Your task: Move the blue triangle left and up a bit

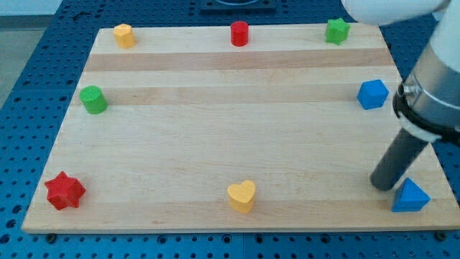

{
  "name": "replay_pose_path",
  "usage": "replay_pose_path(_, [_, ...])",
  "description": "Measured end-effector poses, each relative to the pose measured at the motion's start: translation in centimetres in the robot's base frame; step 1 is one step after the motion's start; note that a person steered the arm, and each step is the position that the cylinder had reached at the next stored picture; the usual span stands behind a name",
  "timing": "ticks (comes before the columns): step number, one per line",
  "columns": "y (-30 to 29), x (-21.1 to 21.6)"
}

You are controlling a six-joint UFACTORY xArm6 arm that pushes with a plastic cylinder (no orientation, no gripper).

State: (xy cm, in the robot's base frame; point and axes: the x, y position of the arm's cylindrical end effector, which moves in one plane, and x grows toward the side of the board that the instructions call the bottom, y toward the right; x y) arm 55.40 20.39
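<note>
Tip at the blue triangle, near right corner, push not yet done.

My tip (386, 185) sits just left of the blue triangle (410, 196), touching or nearly so; it is a bare rod, holding nothing. Risk: the tip is on the wrong side for a left-and-up push, so moving from here could shove the triangle right, off the board (215, 144) edge close by. Going round it could clip the blue cube (373, 93) further back. Count: eight blocks — two blue, two red (star (65, 191), cylinder (239, 33)), two green (cylinder (93, 99), star (336, 30)), two yellow (heart (242, 195), far-left block (124, 34)).
</note>
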Motion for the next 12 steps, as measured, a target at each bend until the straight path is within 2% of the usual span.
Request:
replay_pose_path(1, [5.8,-3.0])
replay_pose_path(2, [14.0,-1.7])
replay_pose_path(3, [13.9,5.1])
replay_pose_path(4, [11.0,6.2])
replay_pose_path(6, [2.9,3.5])
replay_pose_path(7, [2.5,3.8])
replay_pose_path(8, [6.0,6.1])
replay_pose_path(9, [4.5,6.3])
replay_pose_path(11, [-3.6,6.4])
replay_pose_path(12, [-4.3,5.8])
